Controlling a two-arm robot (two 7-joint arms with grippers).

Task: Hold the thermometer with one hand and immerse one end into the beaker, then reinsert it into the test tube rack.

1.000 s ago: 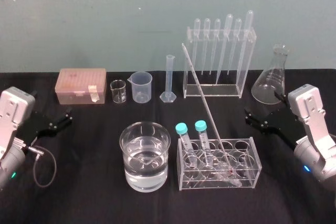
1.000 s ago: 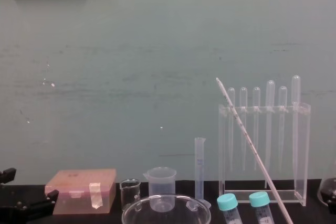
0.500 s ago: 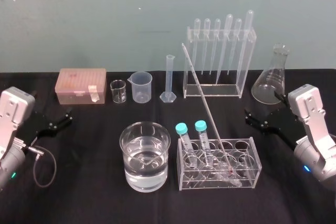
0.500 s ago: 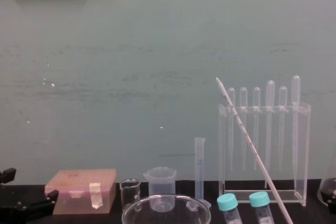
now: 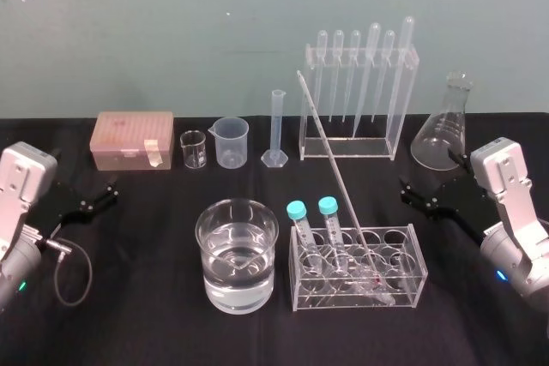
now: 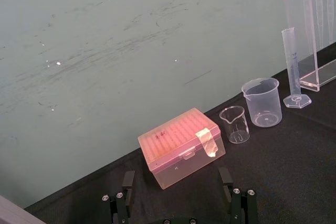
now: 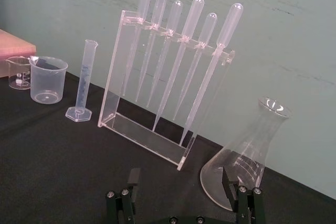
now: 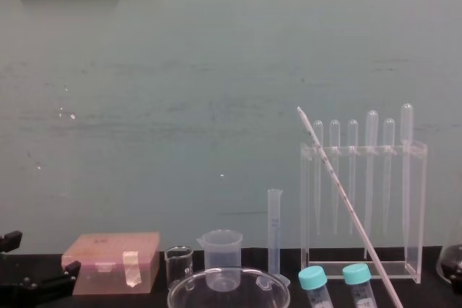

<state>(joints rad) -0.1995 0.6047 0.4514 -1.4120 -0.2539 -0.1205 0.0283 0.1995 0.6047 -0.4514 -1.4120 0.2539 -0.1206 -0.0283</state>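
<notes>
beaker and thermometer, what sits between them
In the head view, two blue-capped tubes stand between the beaker and the leaning thermometer.

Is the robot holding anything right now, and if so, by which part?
Nothing is held. The left tool and the right tool are both open and empty, out at the sides; the thermometer leans untouched in the low tube rack.

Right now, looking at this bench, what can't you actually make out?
- Thermometer reading: scale marks too small, head and chest views.
- Which rack hole holds its lower end: lost among clear walls, head view.
- Beaker water level, chest view: bottom edge cuts it off below the rim.
- Rack body, chest view: below the bottom edge, under the tube caps.
- Left gripper and right gripper sit open at the sides, hiding nothing.
</notes>
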